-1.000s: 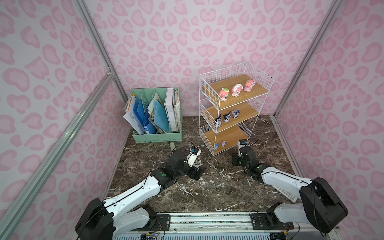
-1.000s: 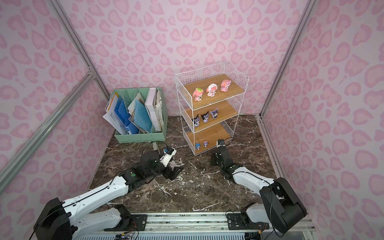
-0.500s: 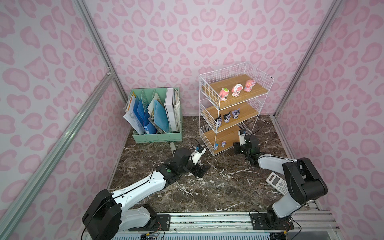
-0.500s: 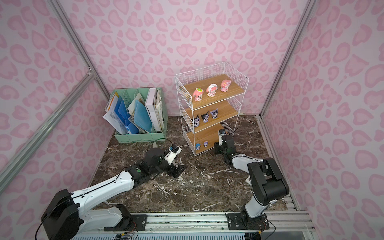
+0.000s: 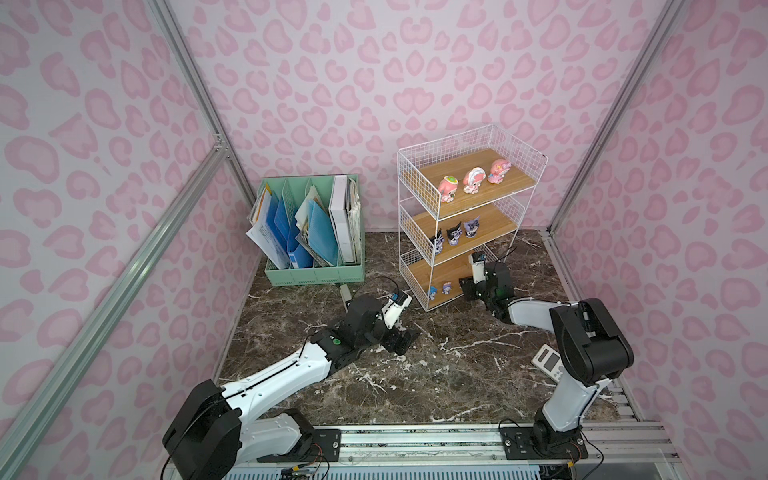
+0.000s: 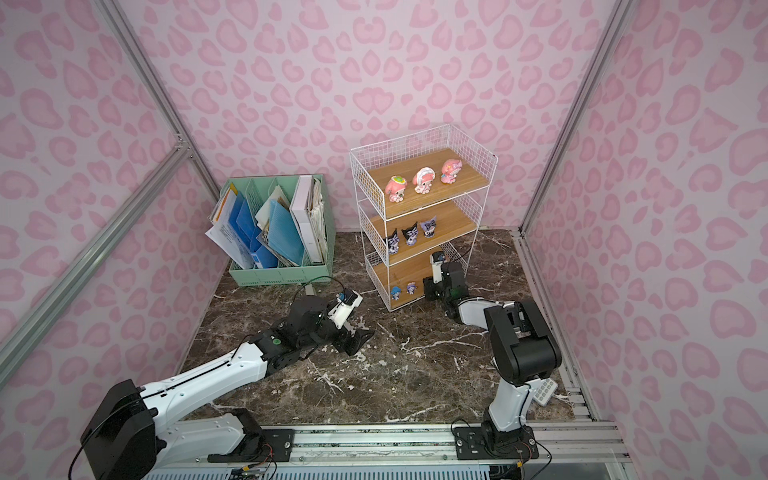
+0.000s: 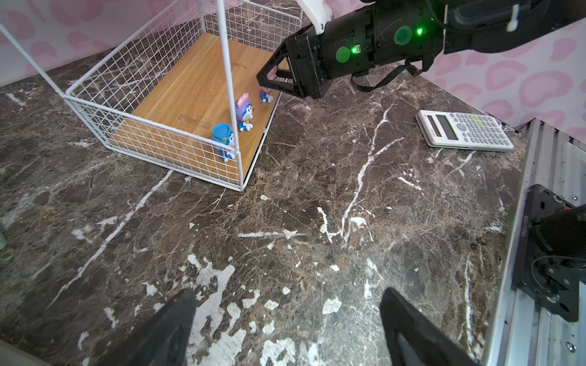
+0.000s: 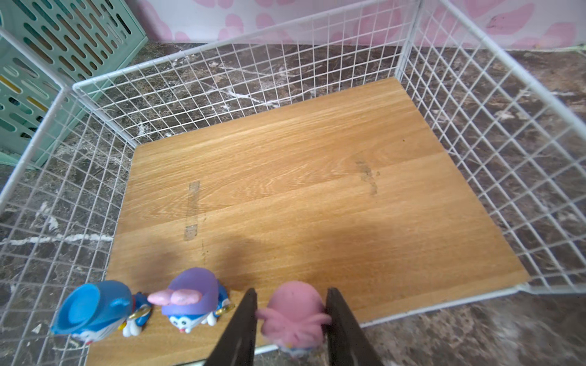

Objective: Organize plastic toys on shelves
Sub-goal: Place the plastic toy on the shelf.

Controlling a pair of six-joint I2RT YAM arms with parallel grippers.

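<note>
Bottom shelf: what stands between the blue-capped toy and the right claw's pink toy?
The purple-capped toy, beside the pink toy, per the right wrist view.

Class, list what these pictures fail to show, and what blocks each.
Pink toy: face unseen; the right wrist view shows only its back, and in both top views the right gripper covers it.
Left gripper: in the left wrist view, fingers cut off by the edge.
Calculator: in a top view, partly behind the right arm.
Black toys: faces too small in both top views.

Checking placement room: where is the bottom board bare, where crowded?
Bare: bottom board behind the toys, up to the back and side wire grids. Crowded: its front edge, blue toy, purple toy, pink toy in the right tool.
</note>
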